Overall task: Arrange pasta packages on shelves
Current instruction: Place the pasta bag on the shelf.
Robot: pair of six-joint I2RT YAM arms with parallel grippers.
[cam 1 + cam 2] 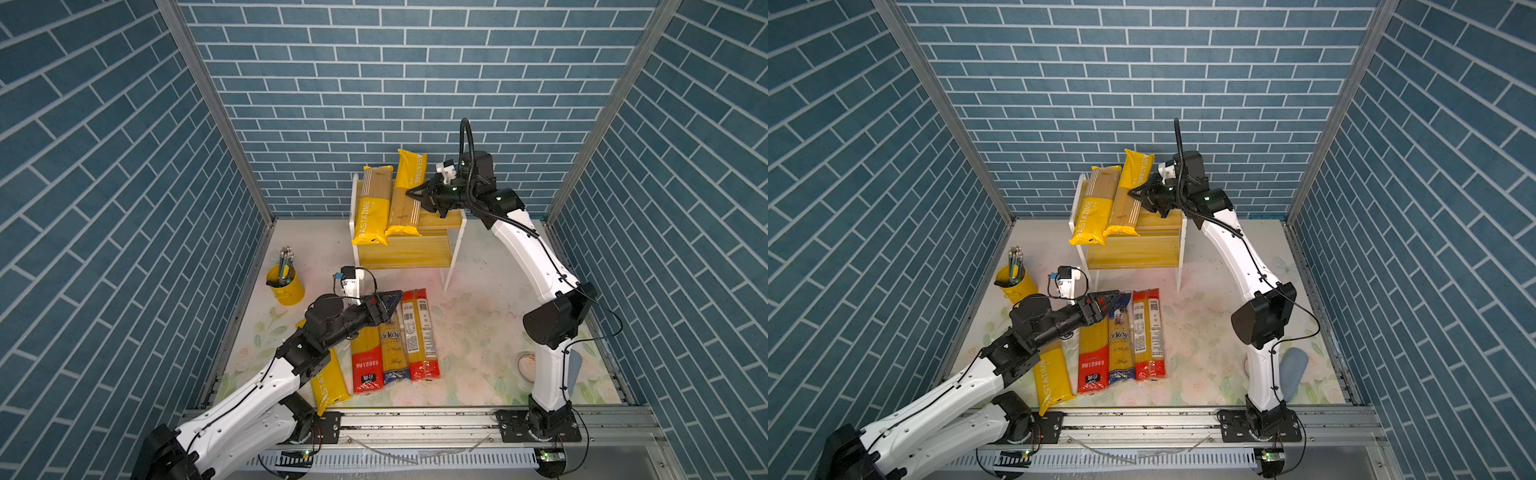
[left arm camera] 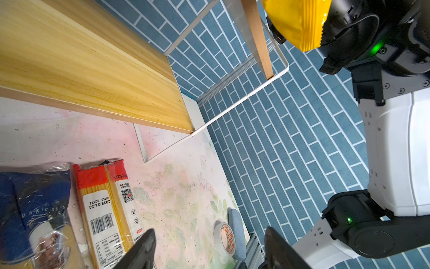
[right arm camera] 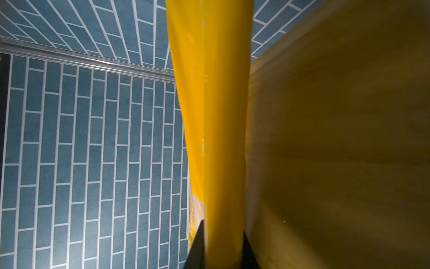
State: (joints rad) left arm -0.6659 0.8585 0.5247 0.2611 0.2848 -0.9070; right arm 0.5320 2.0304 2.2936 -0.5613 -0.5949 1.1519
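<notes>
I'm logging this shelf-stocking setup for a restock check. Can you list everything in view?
Table: one, pale floral, centre.
Rack: one, yellow boards, white frame, table's back.
PASTATIME bags: three, yellow-and-tan; two at rack's top, one on table.
Red-ended bags: two, clear, on table.
Blue-ended bag: one, clear, between them.
Pencil cup: one, yellow, table's left side.
Tape roll: one, white-orange, table's right side.
Pad: one, grey-blue, beside tape.
Left pincer: one, black, open above table bags' far ends.
Right pincer: one, black, shut on a rack-top PASTATIME bag.

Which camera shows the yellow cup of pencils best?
The top left view. Only in the top left view does the pencil cup stand whole, with nothing in front of it. Neither wrist view shows it at all.
</notes>
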